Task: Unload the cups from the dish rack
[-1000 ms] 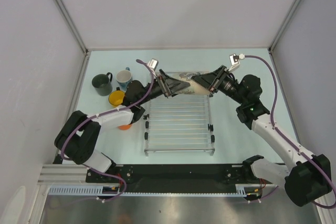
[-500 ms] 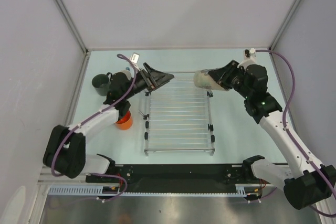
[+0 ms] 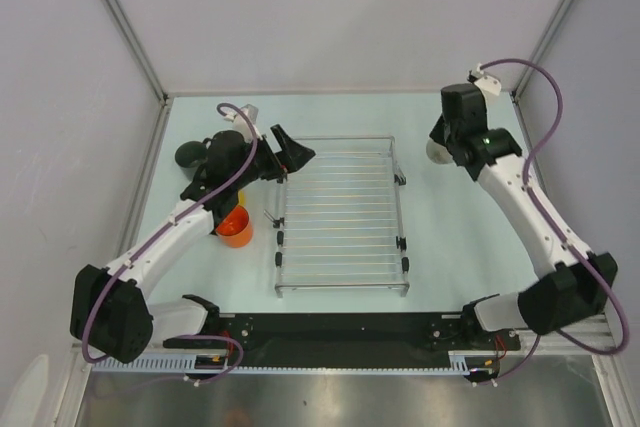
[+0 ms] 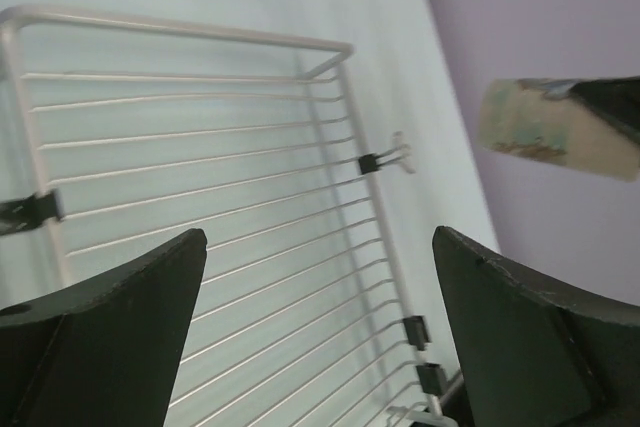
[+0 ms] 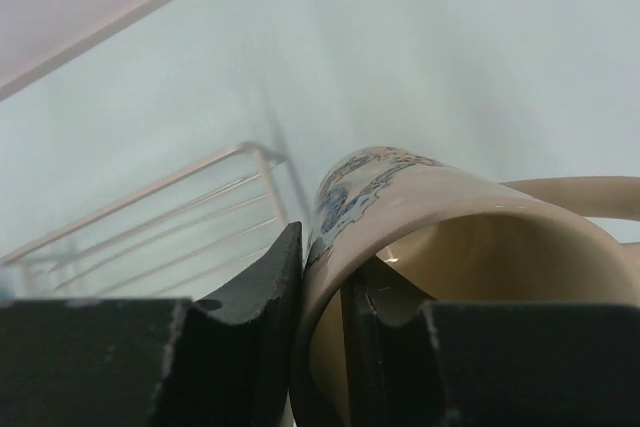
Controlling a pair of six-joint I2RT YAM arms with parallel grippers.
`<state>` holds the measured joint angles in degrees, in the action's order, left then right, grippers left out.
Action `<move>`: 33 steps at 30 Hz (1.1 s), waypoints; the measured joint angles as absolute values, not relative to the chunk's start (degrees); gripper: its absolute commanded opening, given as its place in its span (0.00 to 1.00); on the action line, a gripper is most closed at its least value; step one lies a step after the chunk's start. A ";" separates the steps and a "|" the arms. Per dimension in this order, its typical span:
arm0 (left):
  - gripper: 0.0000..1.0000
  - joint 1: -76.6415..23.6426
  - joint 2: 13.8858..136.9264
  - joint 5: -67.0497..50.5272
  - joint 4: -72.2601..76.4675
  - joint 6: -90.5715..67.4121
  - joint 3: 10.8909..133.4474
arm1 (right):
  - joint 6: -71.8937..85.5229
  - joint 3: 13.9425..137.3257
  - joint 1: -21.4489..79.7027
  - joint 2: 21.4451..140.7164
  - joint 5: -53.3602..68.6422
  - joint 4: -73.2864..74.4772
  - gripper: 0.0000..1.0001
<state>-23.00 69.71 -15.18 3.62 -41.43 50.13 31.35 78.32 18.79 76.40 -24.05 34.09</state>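
Note:
The silver wire dish rack (image 3: pixel 340 212) lies in the middle of the table with no mug on it. My right gripper (image 3: pixel 445 141) is shut on the rim of the tall beige mug (image 3: pixel 434 153), held off the rack's far right corner. In the right wrist view one finger (image 5: pixel 250 287) is outside the mug's (image 5: pixel 420 197) wall and one inside. My left gripper (image 3: pixel 291 152) is open and empty over the rack's far left corner; its view shows the rack (image 4: pixel 200 177) and the beige mug (image 4: pixel 555 132). The orange mug (image 3: pixel 236 228) and dark grey mug (image 3: pixel 188 154) stand left of the rack. The blue and yellow mugs are hidden under the left arm.
White walls with metal posts close in the table at the back and both sides. The right arm's purple cable (image 3: pixel 520 67) loops near the far right corner. The rack's black feet (image 3: pixel 404 242) stick out along its sides.
My right gripper has carried the beige mug from the rack's far edge out to the far right. My left gripper let go of it, opened and drew back to the left.

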 measured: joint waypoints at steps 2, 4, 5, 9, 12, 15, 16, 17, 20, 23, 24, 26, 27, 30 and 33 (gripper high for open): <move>1.00 -23.00 69.71 -12.64 -0.10 -39.99 50.48 | 30.96 82.59 18.33 81.43 -27.51 36.62 0.00; 1.00 -23.00 69.71 -10.04 -3.55 -38.92 50.87 | 30.81 87.77 17.45 87.13 -29.78 39.29 0.00; 1.00 -23.03 69.71 -8.84 -5.15 -38.70 51.11 | 30.87 90.13 16.88 90.00 -30.28 40.14 0.00; 1.00 -23.03 69.76 -5.23 -10.22 -38.50 51.88 | 31.31 98.21 14.13 99.90 -30.61 43.48 0.00; 1.00 -23.03 69.91 -3.92 -12.91 -38.52 52.16 | 32.12 103.22 11.94 106.50 -28.93 46.09 0.00; 1.00 -23.00 70.17 -3.05 -15.09 -38.54 52.23 | 33.28 106.26 9.98 111.24 -26.59 48.12 0.00; 1.00 -23.00 70.17 -2.98 -15.70 -38.54 52.23 | 33.65 107.09 9.52 112.53 -26.04 48.95 0.00; 1.00 -23.00 70.17 -2.96 -16.19 -38.54 52.21 | 33.91 107.87 9.08 113.80 -25.61 49.76 0.00; 1.00 -23.03 70.17 -2.94 -17.21 -38.61 52.23 | 34.59 110.19 7.99 116.99 -24.23 52.29 0.00; 1.00 -23.03 70.39 -3.01 -17.41 -38.89 52.23 | 34.98 112.09 7.66 119.52 -23.46 53.80 0.00; 1.00 -23.00 70.57 -3.01 -17.43 -38.98 52.23 | 34.98 112.20 7.66 119.98 -23.24 53.93 0.00; 1.00 -23.00 71.07 -3.07 -17.43 -39.00 52.23 | 35.00 112.22 7.66 120.57 -23.00 54.35 0.00; 1.00 -23.00 71.44 -3.14 -17.47 -39.03 52.23 | 35.00 112.25 7.66 120.99 -22.98 54.65 0.00; 0.99 -23.03 72.16 -3.18 -17.63 -39.03 52.23 | 35.00 112.31 7.66 122.21 -22.83 55.07 0.00; 0.99 -23.03 72.40 -3.18 -17.82 -39.03 52.23 | 34.98 112.20 7.49 123.17 -22.61 54.94 0.00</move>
<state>-23.03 72.40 -3.18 -17.82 -39.03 52.23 34.98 112.20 7.49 123.17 -22.61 54.94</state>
